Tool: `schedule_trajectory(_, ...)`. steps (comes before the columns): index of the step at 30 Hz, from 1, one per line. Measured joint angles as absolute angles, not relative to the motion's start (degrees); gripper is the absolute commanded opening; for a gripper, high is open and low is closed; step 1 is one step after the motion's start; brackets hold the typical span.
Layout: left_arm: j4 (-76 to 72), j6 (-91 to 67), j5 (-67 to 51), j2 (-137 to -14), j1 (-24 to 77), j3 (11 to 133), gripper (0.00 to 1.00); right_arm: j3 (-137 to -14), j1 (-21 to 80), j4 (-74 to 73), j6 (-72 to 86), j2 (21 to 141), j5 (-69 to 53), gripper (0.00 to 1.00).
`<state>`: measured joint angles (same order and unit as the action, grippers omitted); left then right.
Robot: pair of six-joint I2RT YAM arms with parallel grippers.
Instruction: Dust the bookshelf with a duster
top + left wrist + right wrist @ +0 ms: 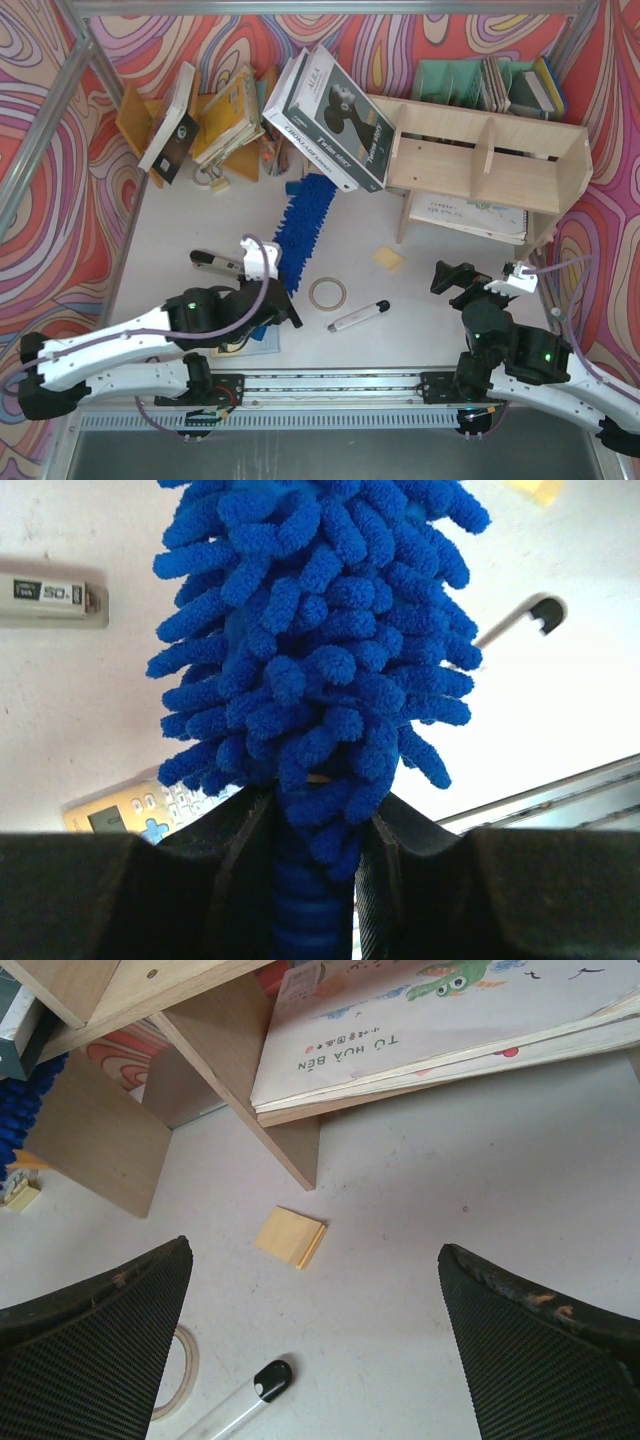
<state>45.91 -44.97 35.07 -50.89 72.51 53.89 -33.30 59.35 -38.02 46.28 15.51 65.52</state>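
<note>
The fluffy bright blue duster (303,225) is held above the table, its head pointing toward the back, left of the bookshelf (490,165). My left gripper (283,300) is shut on the duster's ribbed blue handle. In the left wrist view the duster (320,660) fills the middle and both jaws press on the handle at my left gripper (312,880). My right gripper (455,278) is open and empty in front of the bookshelf. In the right wrist view my right gripper (315,1350) has wide-spread jaws. The bookshelf (245,1055) stands ahead of it, with flat books (430,1030) on the lower tier.
A black-and-white box (330,115) leans on the bookshelf's left end. A teal organizer (450,80) stands behind it and an orange rack (135,120) with books at the back left. A tape ring (328,293), marker pen (358,316) and yellow sticky pad (390,259) lie between the arms.
</note>
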Motion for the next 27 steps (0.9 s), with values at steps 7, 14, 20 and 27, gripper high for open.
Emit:
schedule_trajectory(7, 44.9, -50.3, 32.2, -64.7, 72.5, 51.7, 0.0, -33.3, 59.4, -38.0, 46.3, 15.5, 65.5, 0.99)
schedule_trajectory(14, 45.1, -52.5, 29.3, -72.0, 72.4, 51.9, 0.0, -33.3, 59.4, -38.0, 46.3, 15.5, 65.5, 0.99)
schedule_trajectory(20, 45.5, -51.0, 32.9, -65.1, 72.4, 54.6, 0.0, -33.3, 59.4, -38.0, 46.3, 15.5, 65.5, 0.99)
schedule_trajectory(27, 44.1, -45.9, 36.1, -52.8, 72.4, 56.3, 0.0, -33.3, 59.4, -38.0, 46.3, 15.4, 65.5, 0.99)
